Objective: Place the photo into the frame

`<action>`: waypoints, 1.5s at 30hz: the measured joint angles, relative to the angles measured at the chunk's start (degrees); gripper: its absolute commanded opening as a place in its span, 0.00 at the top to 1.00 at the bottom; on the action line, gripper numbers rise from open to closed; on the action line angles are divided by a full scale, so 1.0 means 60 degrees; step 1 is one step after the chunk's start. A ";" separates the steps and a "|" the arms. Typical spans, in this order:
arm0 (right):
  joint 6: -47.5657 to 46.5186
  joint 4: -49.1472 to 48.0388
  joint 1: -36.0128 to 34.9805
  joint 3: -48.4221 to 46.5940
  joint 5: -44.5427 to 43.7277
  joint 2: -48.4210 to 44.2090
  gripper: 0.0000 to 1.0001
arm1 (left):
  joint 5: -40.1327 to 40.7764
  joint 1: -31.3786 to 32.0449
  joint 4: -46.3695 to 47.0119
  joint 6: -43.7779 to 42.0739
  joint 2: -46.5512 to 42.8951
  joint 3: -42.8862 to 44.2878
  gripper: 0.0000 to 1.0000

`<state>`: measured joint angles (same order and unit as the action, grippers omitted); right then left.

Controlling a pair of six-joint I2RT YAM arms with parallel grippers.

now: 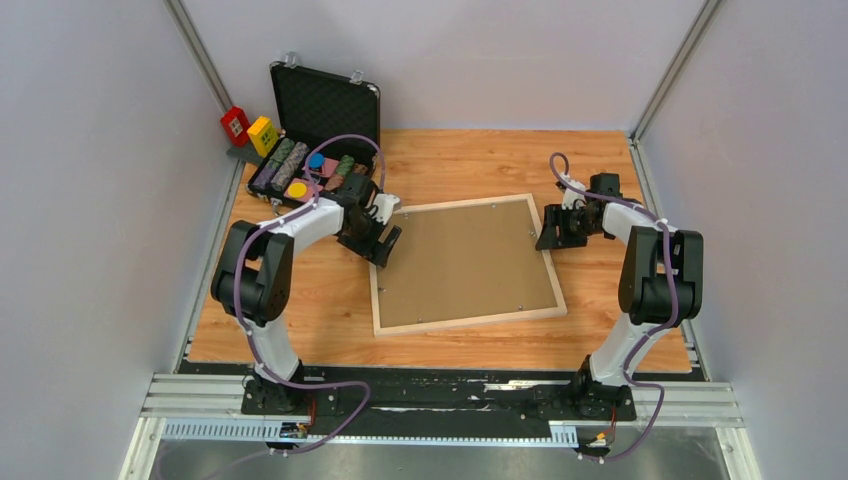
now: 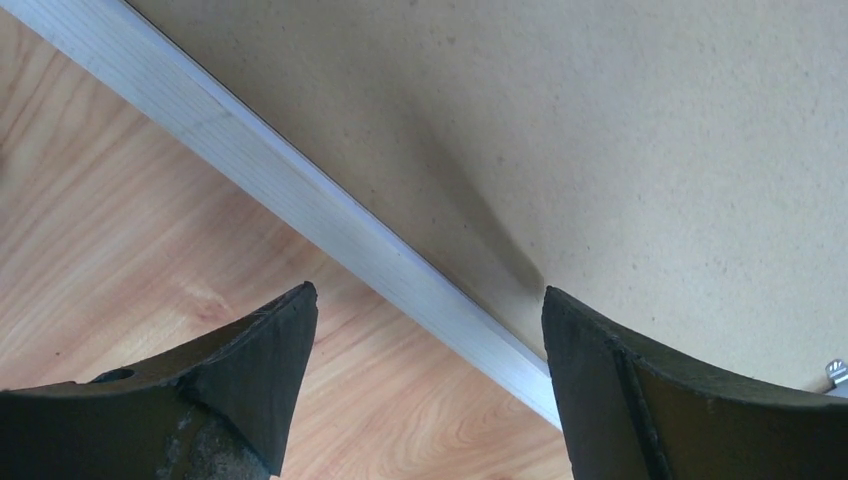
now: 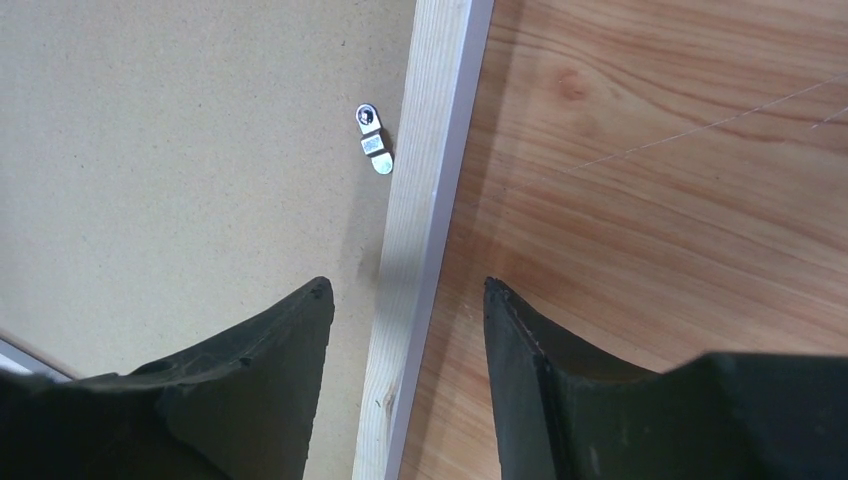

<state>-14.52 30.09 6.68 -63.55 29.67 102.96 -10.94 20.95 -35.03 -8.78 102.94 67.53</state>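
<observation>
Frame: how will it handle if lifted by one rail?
The frame looks stiff but thin-railed and wide, so probably light yet apt to swing. The backing board may shift: only a small clip shows by it.

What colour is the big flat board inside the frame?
The backing board is plain light brown, like cardboard. The top external view shows it best.

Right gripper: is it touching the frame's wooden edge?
Apart. Right wrist view: the right gripper straddles the frame rail, with backing board and table visible between fingers and wood.
</observation>
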 measured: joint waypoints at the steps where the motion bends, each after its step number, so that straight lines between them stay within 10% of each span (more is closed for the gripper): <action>1: 0.0011 0.0000 0.0000 0.0000 0.0004 0.0000 0.44 | 0.0000 -0.0007 0.0029 0.0051 0.0098 0.0073 0.12; 14: 0.0091 -0.0091 0.0000 0.0000 0.0022 -0.0237 0.43 | -0.0423 -0.0040 0.0055 0.0517 0.0488 0.0346 0.43; 45: -0.0102 -0.0517 0.0007 -0.0189 -0.1461 -0.0146 0.47 | -0.1067 -0.0113 0.0157 0.1195 0.1563 0.1705 0.61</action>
<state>-15.14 26.98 6.72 -64.69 20.91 102.08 -17.34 20.27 -34.09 -1.61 112.31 77.76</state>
